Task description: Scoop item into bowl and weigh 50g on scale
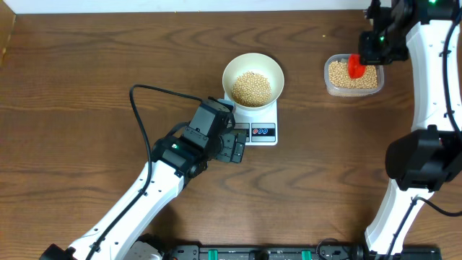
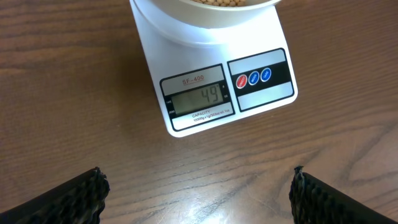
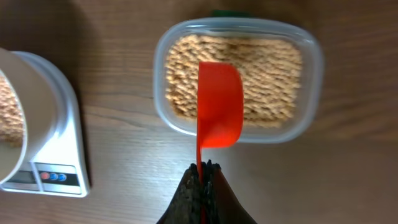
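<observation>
The white bowl (image 1: pixel 253 72) holds a pile of tan beans (image 1: pixel 251 87) and stands on the white scale (image 1: pixel 262 131). The scale's display (image 2: pixel 197 98) reads 49. My left gripper (image 1: pixel 235 144) is open and empty, just in front of the scale; its fingertips (image 2: pixel 198 186) frame bare wood. My right gripper (image 1: pixel 373 45) is shut on the handle of a red scoop (image 3: pixel 219 103), held sideways over the clear tub (image 3: pixel 314 50) of beans (image 3: pixel 261 81). The scoop (image 1: pixel 355 66) also shows in the overhead view. The bowl's edge (image 3: pixel 11 81) shows in the right wrist view.
The clear tub (image 1: pixel 328 81) sits at the table's far right. A black cable (image 1: pixel 137 115) loops from the left arm over the wood. A rail with fittings (image 1: pixel 253 253) runs along the front edge.
</observation>
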